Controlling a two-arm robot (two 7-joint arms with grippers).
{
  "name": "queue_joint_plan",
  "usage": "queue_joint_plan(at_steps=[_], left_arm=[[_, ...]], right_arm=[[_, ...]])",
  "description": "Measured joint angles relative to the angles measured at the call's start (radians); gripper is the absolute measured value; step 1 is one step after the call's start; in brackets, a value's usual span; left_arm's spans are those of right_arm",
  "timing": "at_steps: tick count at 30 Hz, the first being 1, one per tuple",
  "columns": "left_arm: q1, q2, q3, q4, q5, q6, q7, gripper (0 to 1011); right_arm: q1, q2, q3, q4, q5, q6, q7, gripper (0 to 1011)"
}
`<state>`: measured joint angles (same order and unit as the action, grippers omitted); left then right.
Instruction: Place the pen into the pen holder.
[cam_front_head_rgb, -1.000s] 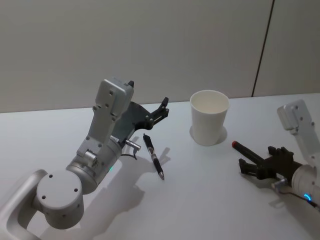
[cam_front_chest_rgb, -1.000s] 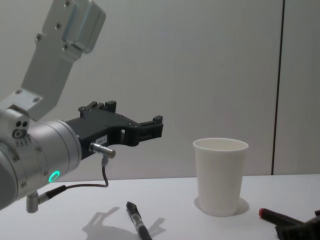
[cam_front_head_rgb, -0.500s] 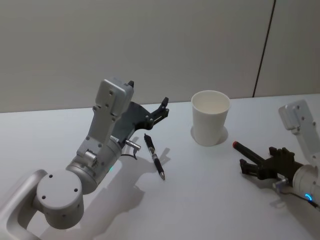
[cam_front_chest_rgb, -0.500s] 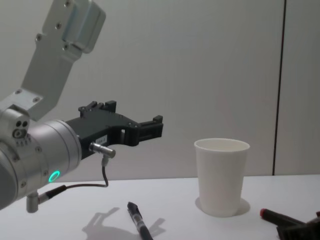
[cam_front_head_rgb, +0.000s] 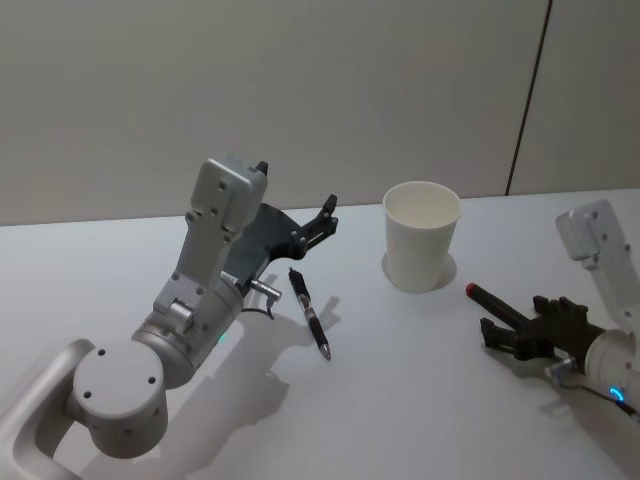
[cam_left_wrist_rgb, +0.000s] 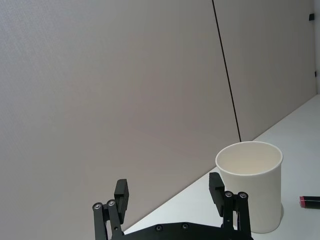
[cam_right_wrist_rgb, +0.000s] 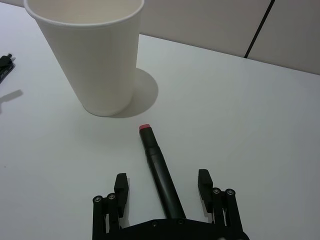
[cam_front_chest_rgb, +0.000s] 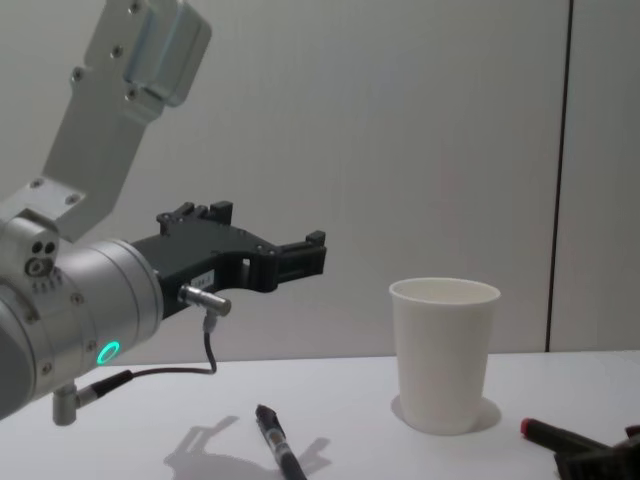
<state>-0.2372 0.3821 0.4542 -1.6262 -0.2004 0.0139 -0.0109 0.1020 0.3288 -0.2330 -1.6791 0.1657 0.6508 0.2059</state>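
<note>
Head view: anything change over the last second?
Little visible change. Left gripper still hangs open, raised near the black pen; right gripper is starting to close with the red-tipped pen between its fingers, not clamped; the pen holder stands untouched.

So the pen holder (cam_front_head_rgb: 421, 235) stands on the table (cam_front_head_rgb: 400, 400), toward the back and a bit right of the middle, with the wall (cam_front_head_rgb: 300, 80) behind. The pen (cam_front_head_rgb: 308, 312) lies flat on the table, left of the holder and nearer the robot, well apart from it. The left gripper (cam_left_wrist_rgb: 168, 186) hangs in the air above the pen's far end, fingers apart. A second pen (cam_right_wrist_rgb: 159, 175) lies right of the holder and nearer the robot, its far tip near the holder's base, not touching. The right gripper (cam_right_wrist_rgb: 162, 181) sits low with that second pen between its spread fingers, probably not touching it, hard to tell
</note>
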Motion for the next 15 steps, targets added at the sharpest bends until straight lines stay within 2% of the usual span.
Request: queue_joint_plan(at_steps=[15], left_arm=[[0.0, 0.0, 0.0, 0.0, 0.0, 0.0, 0.0, 1001]], right_arm=[[0.001, 0.0, -0.001, 0.001, -0.003, 0.001, 0.001, 804]])
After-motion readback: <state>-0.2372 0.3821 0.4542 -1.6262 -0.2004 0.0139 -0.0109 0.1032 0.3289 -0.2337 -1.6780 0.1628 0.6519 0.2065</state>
